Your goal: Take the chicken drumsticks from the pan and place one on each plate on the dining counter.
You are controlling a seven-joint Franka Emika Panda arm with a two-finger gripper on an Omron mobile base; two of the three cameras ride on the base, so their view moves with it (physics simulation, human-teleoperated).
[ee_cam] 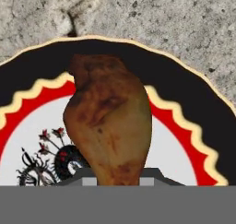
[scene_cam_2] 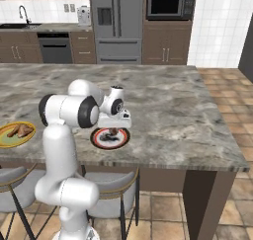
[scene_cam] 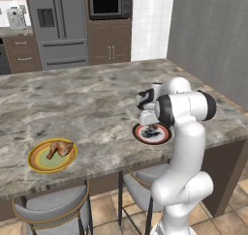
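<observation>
I have the gripper (scene_cam_2: 114, 129) low over the dark red-black plate (scene_cam: 164, 137), its jaws drawn narrow and clamped on the second drumstick (ee_cam: 109, 121), which in the hand view hangs over the plate's white centre with the bone end hidden down by the fingertips. My worry is the release: the meat is rounded and glossy, fat at one end, so if I let go while it hangs clear of the plate it may roll toward the black rim at 12 o'clock or off onto the dining counter (scene_cam: 72, 103). I cannot tell whether it already touches the plate. The plate is flat with almost no lip, and it sits close to the counter's near edge above a stool (scene_cam_2: 111, 187), so a nudge from the hand as I withdraw could push it that way. The other drumstick (scene_cam: 60, 148) already lies on the yellow-orange plate (scene_cam: 36, 164), well apart at 9 o'clock from this one. The stone top looks smooth, marbled grey-brown, hard enough to let things slide.
</observation>
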